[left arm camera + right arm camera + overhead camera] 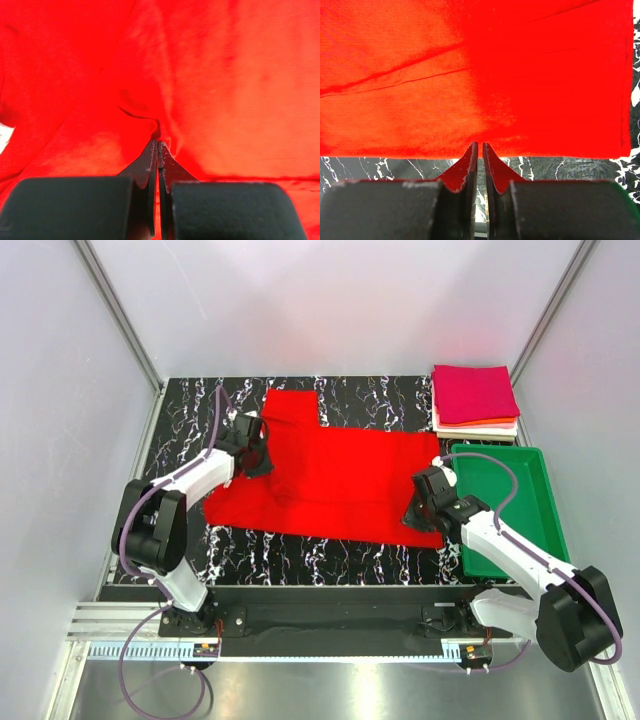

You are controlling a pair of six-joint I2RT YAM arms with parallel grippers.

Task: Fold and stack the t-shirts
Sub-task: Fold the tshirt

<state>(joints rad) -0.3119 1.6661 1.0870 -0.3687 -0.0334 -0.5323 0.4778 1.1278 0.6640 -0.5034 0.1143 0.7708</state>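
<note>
- At the tips of the left gripper [158,145]: jaws pressed tight together, with a pucker of the red t-shirt [225,75] pinched between them and creases running into the tips.
- Right gripper [480,146]: jaws nearly closed with a thin slit left between them. The tips hover just above the shirt's near hem, which lies straight. I see no cloth caught.
- Top view: I've got the left gripper on the shirt's left part, by the sleeve area, and the right gripper at its near right corner.
- The red t-shirt is spread mostly flat across the middle of the black marbled table [190,425]. One square flap sticks out toward the far side, and the left part is rumpled around the pinch.
- Folded stack [475,405] sits at the far right corner of the table, apart from the red shirt. Magenta is on top, with orange and white edges showing beneath.
- Green tray [535,510] is on the near side of the stack and just right of the red shirt. My right arm reaches over its left rim.
</note>
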